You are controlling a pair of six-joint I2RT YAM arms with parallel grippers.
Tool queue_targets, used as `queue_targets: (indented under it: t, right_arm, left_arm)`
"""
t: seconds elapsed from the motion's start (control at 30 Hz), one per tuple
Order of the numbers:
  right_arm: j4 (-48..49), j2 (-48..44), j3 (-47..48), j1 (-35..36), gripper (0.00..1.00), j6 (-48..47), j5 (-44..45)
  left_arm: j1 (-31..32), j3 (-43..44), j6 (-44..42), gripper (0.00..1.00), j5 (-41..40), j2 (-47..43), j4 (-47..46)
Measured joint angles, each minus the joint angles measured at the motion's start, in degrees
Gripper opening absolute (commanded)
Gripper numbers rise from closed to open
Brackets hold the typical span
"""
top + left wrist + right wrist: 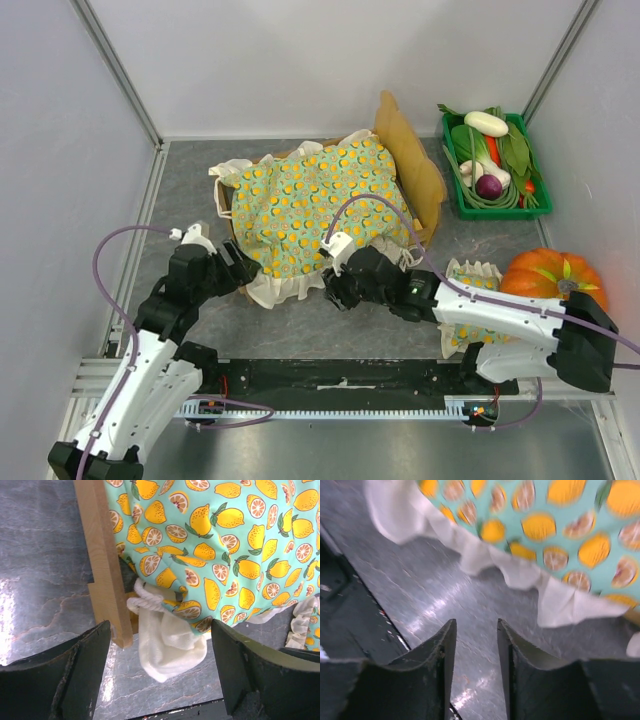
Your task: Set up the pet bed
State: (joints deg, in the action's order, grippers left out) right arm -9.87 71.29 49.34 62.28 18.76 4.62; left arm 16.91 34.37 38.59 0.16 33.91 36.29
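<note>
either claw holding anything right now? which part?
Nothing held. Left claw stands open, fingers clear of the white corner ruffle of the blanket. Right claw is closing over the table, just off the ruffled hem.

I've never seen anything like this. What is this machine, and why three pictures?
Two robot arms are bolted to a table, each ending in a two-fingered gripper. The wide picture looks down from above; the other two come from cameras on the wrists, so the dark shapes are fingers. A small wooden pet bed stands there, a lemon-print blanket draped over it; a matching pillow, a pumpkin and a green tray of vegetables lie nearby. The left gripper is open and the right gripper is closing, both holding nothing.
</note>
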Motion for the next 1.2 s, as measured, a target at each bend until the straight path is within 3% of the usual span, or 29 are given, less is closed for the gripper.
queue_targets:
  t: [0.17, 0.3, 0.47, 0.67, 0.83, 0.9, 0.97, 1.07, 1.2]
  right_arm:
    - [1.4, 5.9, -2.9, -0.6, 0.35, 2.1, 3.6]
    - [5.3, 12.3, -1.6, -3.8, 0.33, 1.6, 5.6]
    - [9.4, 20.2, 3.5, -10.3, 0.33, -1.0, 4.6]
    - [12.1, 29.5, 10.6, -12.0, 0.38, -3.5, 0.0]
    - [14.0, 31.5, 12.9, -12.5, 0.46, -4.1, -1.8]
    - [14.5, 30.6, 12.4, -12.6, 0.55, -4.1, -2.4]
    - [16.1, 28.0, 10.1, -12.6, 0.64, -3.2, -3.0]
    - [18.8, 20.0, 2.7, -11.5, 0.69, -0.1, -3.3]
    - [25.5, 13.6, -4.6, -4.2, 0.68, 4.7, 0.0]
  left_arm:
    - [0.0, -1.6, 0.1, 0.77, 1.9, 3.4, -4.8]
    - [-0.2, -2.6, -0.5, 0.46, 0.8, 8.4, -8.5]
    - [-0.3, -2.9, -1.6, 0.27, -1.6, 15.1, -13.4]
    - [-1.2, -1.6, -2.6, 0.27, -4.9, 21.0, -19.8]
    - [-3.9, 0.6, -4.6, 0.27, -4.5, 26.6, -23.7]
    - [-4.7, 1.6, -5.6, 0.34, -4.0, 28.8, -25.1]
    - [-5.2, 2.4, -6.5, 0.47, -3.3, 30.5, -26.2]
    - [-5.5, 2.5, -7.2, 0.59, -1.5, 31.8, -27.2]
    - [-5.6, 1.5, -7.6, 0.61, 0.0, 31.1, -28.3]
